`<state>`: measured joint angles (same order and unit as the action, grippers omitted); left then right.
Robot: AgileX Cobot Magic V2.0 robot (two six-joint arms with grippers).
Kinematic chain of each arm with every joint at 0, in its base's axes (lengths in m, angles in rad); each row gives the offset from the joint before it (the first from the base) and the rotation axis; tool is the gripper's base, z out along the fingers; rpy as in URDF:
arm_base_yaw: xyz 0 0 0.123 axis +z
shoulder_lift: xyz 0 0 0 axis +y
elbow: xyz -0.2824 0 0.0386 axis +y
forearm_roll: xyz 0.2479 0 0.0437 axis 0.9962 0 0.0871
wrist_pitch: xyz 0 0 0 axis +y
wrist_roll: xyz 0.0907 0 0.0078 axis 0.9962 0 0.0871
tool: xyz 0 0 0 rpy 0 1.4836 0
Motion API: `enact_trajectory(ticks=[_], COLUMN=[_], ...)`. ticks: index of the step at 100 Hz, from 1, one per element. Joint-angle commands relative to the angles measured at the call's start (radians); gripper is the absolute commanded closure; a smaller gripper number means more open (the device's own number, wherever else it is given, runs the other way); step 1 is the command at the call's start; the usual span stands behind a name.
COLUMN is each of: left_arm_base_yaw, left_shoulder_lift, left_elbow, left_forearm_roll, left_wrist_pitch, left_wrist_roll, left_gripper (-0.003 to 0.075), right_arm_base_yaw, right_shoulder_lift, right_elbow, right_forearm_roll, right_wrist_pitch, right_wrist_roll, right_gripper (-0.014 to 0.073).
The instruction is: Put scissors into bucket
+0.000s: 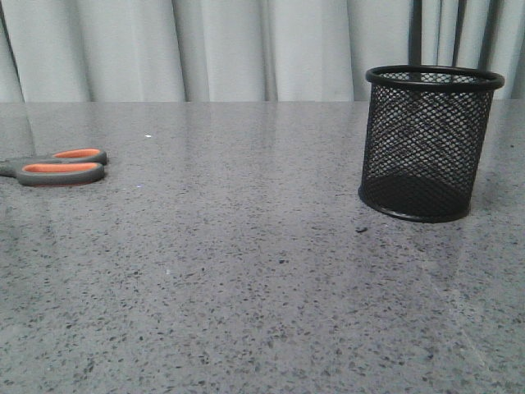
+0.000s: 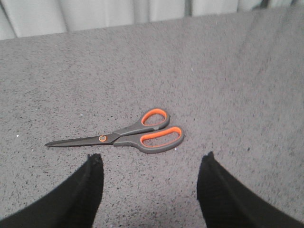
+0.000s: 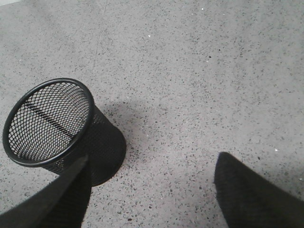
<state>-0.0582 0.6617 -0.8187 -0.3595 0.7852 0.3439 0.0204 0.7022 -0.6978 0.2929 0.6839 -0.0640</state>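
Scissors are lying flat on the grey speckled table, at the centre of the left wrist frame, just beyond the left gripper. Its two dark fingers are standing wide apart at the lower edge of that frame, holding nothing and touching nothing; the finger bases are running out of the picture. The blades are lying closed, tips pointing to the frame's left, orange-lined loops to the right.

In the right wrist frame, the right gripper is likewise spread wide and gripping nothing. Its left-hand finger is overlapping the lower wall of the bucket in the picture; actual contact cannot be determined. The bucket is sitting at the left of that frame, mouth open, with nothing showing inside through the mesh.

In the front frame, the scissors are lying at the left edge, blades cut off by the border. The bucket is standing upright at the right, well apart from them. Neither arm is appearing in this frame. Pale curtains are hanging across the top.
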Motion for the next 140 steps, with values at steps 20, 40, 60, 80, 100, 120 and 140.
enact_trajectory(ticks=[20,40,60,80,100,120,140], left_arm_base_yaw=[0.004,0.004,0.004,0.004,0.004,0.004,0.004], left_shoulder_lift=[0.309,0.519,0.625,0.655,0.710,0.797,0.876], left_elbow=[-0.219,-0.389,-0.507,-0.533,-0.533,-0.533,-0.540], left_forearm_roll=[-0.035,-0.019,0.045,0.110,0.120,0.120,0.116], left_wrist_pitch=[0.189,0.350,0.426,0.432,0.432,0.412,0.387], left_wrist_roll=[0.249,0.375,0.587,0.754,0.896,0.941,1.010], left_gripper=[0.0324,0.0324,0.0324,0.0324,0.0324,0.0324,0.0324], right_arm_base_yaw=[-0.005,-0.005,-0.005,-0.005,-0.005,-0.005,-0.005], right_shoulder_lift=[0.005,0.005,0.005,0.005,0.005,0.005,0.005], right_elbow=[-0.037,-0.037,-0.037,-0.037,-0.037,-0.037,-0.037], right_forearm_roll=[0.005,0.005,0.005,0.005,0.005,0.005,0.005], right_wrist_pitch=[-0.057,-0.042,-0.040,-0.037,-0.037,-0.037,-0.037], right_wrist_roll=[-0.014,-0.038,-0.048,-0.048,-0.054,-0.055,-0.055], right_gripper=[0.0099,0.0099,0.0099,0.0099,0.0099,0.0099,0.0099])
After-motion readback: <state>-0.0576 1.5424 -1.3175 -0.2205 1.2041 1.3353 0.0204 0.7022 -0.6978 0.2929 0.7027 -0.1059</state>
